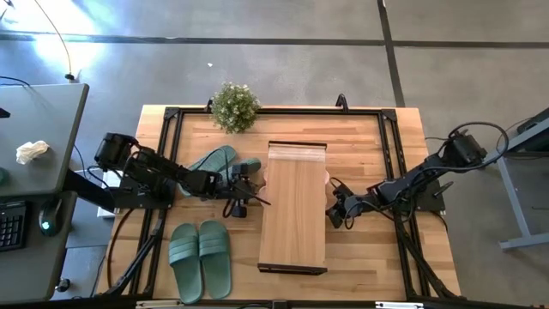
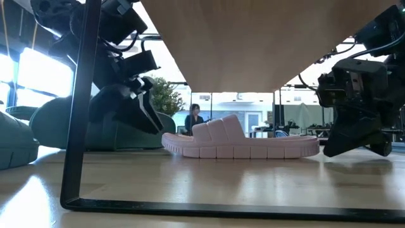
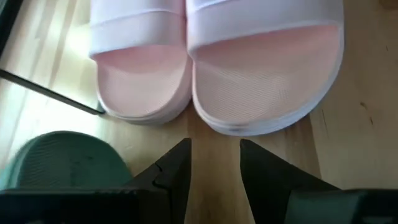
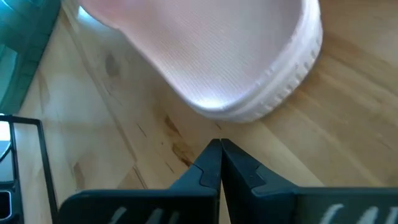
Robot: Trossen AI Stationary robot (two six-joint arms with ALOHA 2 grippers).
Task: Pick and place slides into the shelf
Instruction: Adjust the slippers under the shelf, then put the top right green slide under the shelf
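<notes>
The shelf (image 1: 293, 206) stands mid-table, its plank top (image 2: 253, 44) spanning above a pair of pink slides (image 3: 214, 68) that rest sole-down on the table beneath it. My left gripper (image 3: 214, 144) stands open just short of their near ends, with nothing between its fingers. My right gripper (image 4: 219, 143) is shut, pointing at the other end of a pink slide (image 4: 249, 74) from the shelf's right side, a little short of it. A sage green pair (image 1: 216, 163) lies by the left gripper (image 1: 253, 190). Another green pair (image 1: 200, 257) lies at the near left.
A small potted plant (image 1: 234, 105) stands at the table's far edge. Black frame rails (image 1: 163, 154) run along the table's sides. The shelf's long left side (image 2: 79, 126) stands close beside the left gripper. Bare wood shows right of the shelf (image 1: 369, 249).
</notes>
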